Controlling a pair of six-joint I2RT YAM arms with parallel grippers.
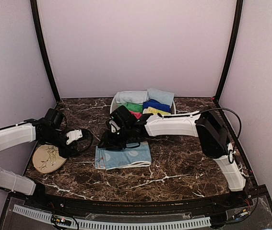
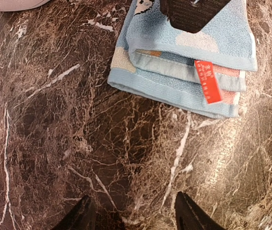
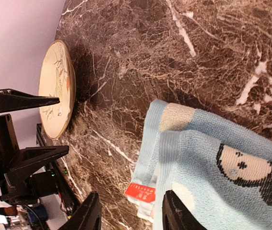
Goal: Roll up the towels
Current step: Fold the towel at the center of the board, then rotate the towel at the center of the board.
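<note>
Dark brown marble table veined in white, pale lilac walls all round, and we have both arms reaching in over it. Centre of the surface, there are the towels, lying flat as one folded stack, not rolled: a blue layer with cream round spots on top, paler blue layers with peach stripes showing along the edge beneath. We cannot tell where one cloth ends and the other starts. A red tag sticks out at the stack's left end. Over that same end we see the right gripper, fingers spread apart, the tagged corner lying in the gap below them and nothing pinched between them; from the left wrist view one dark finger sits over the spotted top layer, though whether it presses the cloth we cannot say. Across to the left gripper, hanging low over bare marble just left of the stack, its fingers parted too, only stone between them, nothing held. Near it, at the table's left edge, lies a round beige plate with a drawing on it. At the back, against the wall, a white basket holds rolled towels in green, pink, dark blue, yellow and pale shades, well apart from the flat stack.
</note>
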